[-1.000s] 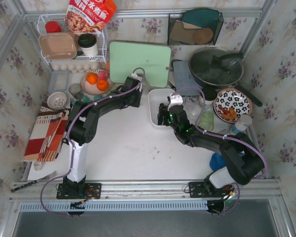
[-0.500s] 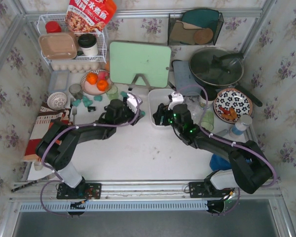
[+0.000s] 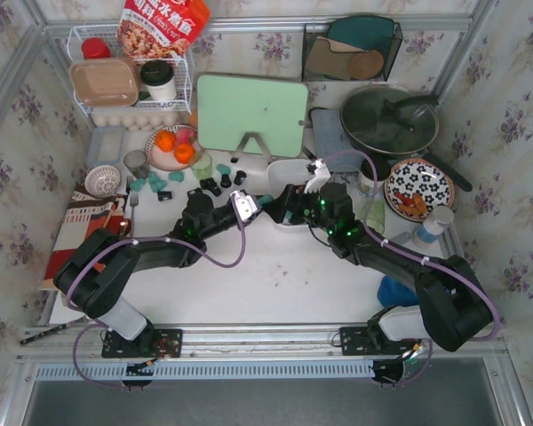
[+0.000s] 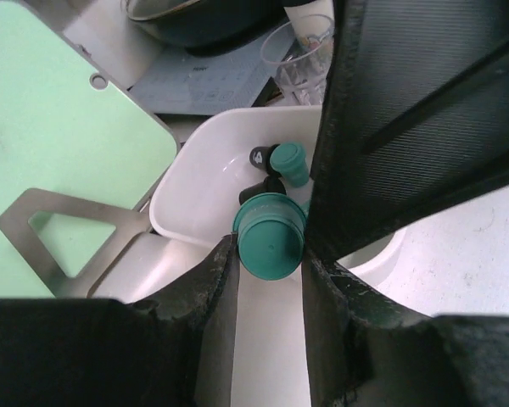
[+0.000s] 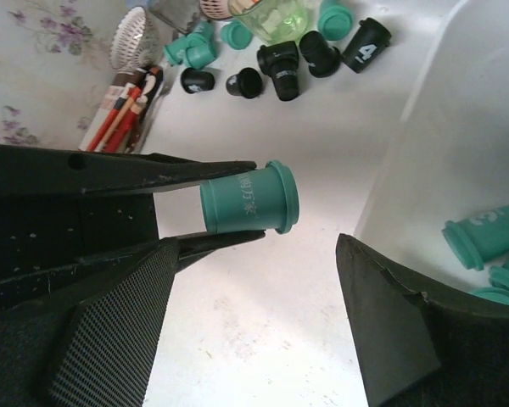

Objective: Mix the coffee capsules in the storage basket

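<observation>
My left pincer (image 4: 269, 263) grips one teal capsule (image 4: 271, 244) between both fingers, at the near rim of the white storage basket (image 4: 195, 182) in the middle of the left wrist view. There I see also a second teal capsule (image 4: 288, 163) and a black capsule (image 4: 261, 158) lying inside the basket. The right wrist view shows the gripped capsule from the side, and my right pincer (image 5: 256, 254) wide open, not touching it. At the top of that view loose capsules (image 5: 280, 66) lie on the desk (image 5: 263, 339); the left wrist view does not show them.
</observation>
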Controlling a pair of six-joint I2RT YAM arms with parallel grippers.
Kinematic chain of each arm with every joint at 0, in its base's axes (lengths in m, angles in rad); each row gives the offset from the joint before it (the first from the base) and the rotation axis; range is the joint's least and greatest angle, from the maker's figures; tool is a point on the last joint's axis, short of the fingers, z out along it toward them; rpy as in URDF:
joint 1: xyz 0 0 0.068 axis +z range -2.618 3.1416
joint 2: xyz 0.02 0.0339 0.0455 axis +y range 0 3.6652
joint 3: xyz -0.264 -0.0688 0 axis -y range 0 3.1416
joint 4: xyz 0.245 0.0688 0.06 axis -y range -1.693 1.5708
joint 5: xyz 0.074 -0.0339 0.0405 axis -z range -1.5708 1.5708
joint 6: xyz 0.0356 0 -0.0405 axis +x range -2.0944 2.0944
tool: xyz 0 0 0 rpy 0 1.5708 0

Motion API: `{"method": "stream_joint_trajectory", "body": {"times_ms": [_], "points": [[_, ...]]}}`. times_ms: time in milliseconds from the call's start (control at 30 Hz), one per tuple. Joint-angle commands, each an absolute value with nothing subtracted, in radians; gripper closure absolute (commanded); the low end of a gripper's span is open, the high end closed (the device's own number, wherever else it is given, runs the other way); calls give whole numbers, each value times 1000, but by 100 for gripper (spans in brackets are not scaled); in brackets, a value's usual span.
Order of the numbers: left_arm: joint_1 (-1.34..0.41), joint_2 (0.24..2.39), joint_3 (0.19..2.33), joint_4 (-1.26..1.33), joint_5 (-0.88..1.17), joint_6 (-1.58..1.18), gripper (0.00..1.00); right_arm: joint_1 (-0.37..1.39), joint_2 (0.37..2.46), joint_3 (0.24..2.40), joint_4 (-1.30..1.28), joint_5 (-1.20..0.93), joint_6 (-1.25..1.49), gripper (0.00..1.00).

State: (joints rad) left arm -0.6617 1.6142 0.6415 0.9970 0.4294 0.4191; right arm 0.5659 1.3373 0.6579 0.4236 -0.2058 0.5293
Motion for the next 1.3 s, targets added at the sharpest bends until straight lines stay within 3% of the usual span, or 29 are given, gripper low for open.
{"method": "stream_joint_trajectory", "body": {"times_ms": [0,533,700,833,933,1000,1033,1133,1267], "points": [[-673,1590,637,1068,488,454,74,552,1349,644,533,-312,593,18],[-721,1560,633,1027,505,459,74,481,1380,591,650,-385,621,32],[-725,1575,652,1008,476,443,72,473,1374,581,651,-384,617,50],[-726,1579,675,957,392,428,56,460,1362,567,648,-371,618,74],[-726,1582,670,958,316,422,32,449,1350,560,634,-343,612,76],[-726,1581,673,938,273,413,21,444,1337,554,612,-296,593,76],[-724,1582,676,920,251,407,4,442,1330,550,595,-252,576,76],[-719,1592,706,839,148,378,1,443,1311,539,531,-85,513,74],[-685,1636,780,712,10,270,1,442,1335,548,456,107,459,62]]}}
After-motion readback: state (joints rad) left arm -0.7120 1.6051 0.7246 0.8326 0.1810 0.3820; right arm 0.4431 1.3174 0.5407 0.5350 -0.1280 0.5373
